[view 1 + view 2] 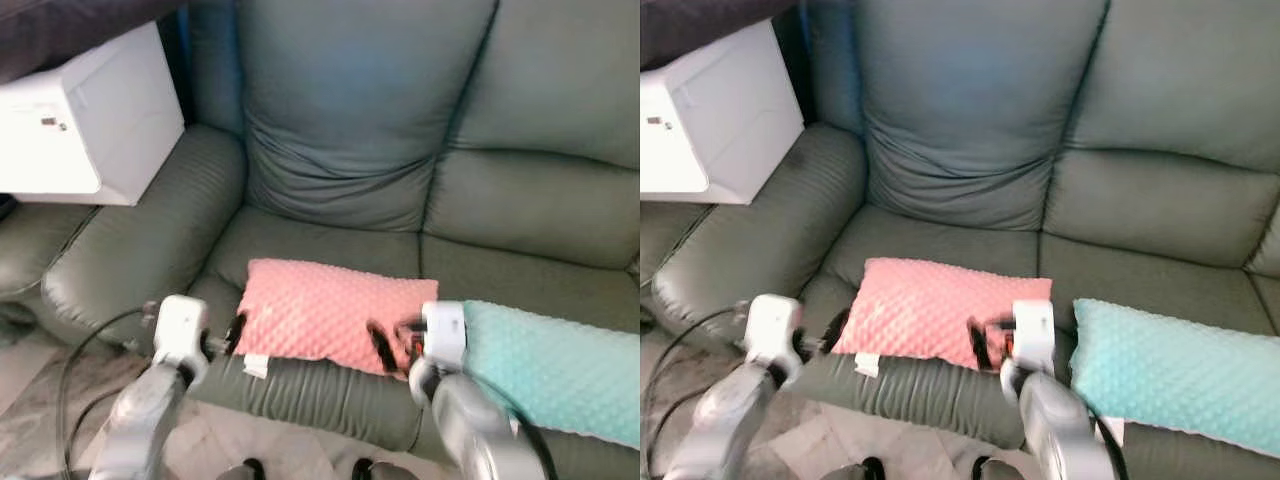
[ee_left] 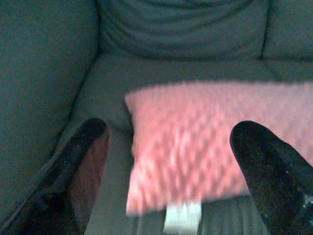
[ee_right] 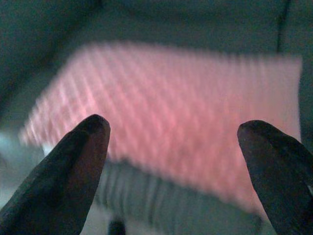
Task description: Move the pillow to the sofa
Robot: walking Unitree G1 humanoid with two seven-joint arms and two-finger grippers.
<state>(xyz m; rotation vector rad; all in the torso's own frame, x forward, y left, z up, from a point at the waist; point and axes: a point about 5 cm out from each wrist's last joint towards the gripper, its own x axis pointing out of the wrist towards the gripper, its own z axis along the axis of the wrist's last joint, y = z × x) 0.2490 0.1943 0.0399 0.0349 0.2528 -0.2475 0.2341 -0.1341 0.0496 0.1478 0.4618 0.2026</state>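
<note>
A pink dotted pillow (image 1: pixel 330 315) lies flat on the front of the grey-green sofa's left seat (image 1: pixel 300 240), a white tag hanging at its near left corner. My left gripper (image 1: pixel 230 335) is open just off the pillow's left end; in the left wrist view its fingers (image 2: pixel 83 156) are spread wide with the pillow (image 2: pixel 195 142) a little beyond them. My right gripper (image 1: pixel 388 345) is open at the pillow's near right corner. In the right wrist view the pillow (image 3: pixel 176 117) lies ahead of the parted fingers (image 3: pixel 73 161), with nothing held between them.
A teal dotted pillow (image 1: pixel 560 370) lies on the right seat, close beside my right arm. A white box (image 1: pixel 90 110) stands behind the sofa's left armrest (image 1: pixel 140 240). A black cable (image 1: pixel 80 350) loops over the tiled floor at the left.
</note>
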